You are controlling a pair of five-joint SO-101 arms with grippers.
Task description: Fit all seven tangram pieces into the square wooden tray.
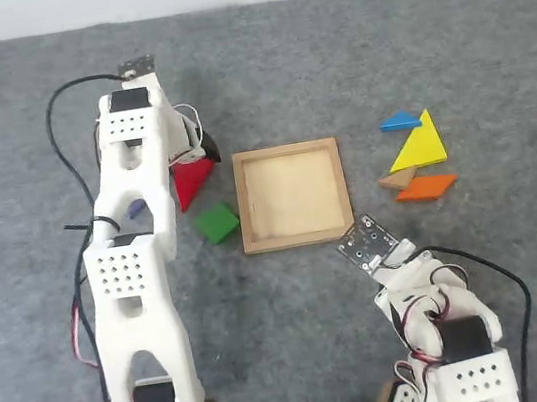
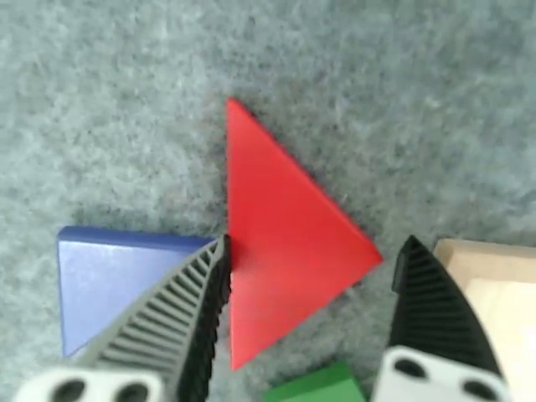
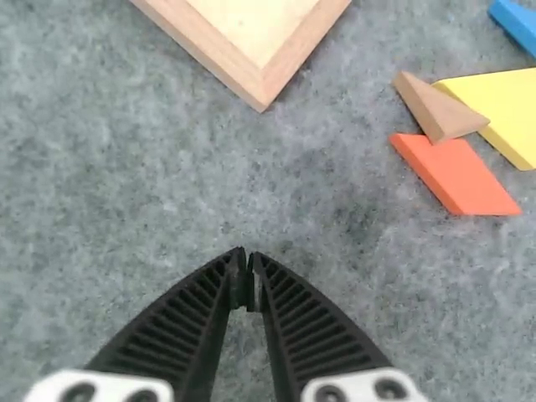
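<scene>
The square wooden tray point(image 1: 285, 150) lies empty mid-table. Left of it is a red triangle point(image 1: 192, 180), and my left gripper point(image 1: 199, 154) is lowered over it. In the left wrist view the left gripper point(image 2: 314, 268) is open, its fingers on either side of the red triangle point(image 2: 285, 243). A blue piece point(image 2: 109, 272) lies beside one finger, a green square point(image 2: 322, 387) near the other. My right gripper point(image 3: 249, 280) is shut and holds nothing, near the tray's corner point(image 3: 226, 63). Right of the tray lie a yellow triangle point(image 1: 420, 146), an orange parallelogram point(image 1: 426, 186), a tan triangle point(image 1: 398, 179) and a small blue triangle point(image 1: 399, 122).
Grey carpet covers the table. The green square point(image 1: 217, 222) sits just off the tray's left front corner. The left arm's white links and black cable stretch along the left side. Open carpet lies in front of the tray.
</scene>
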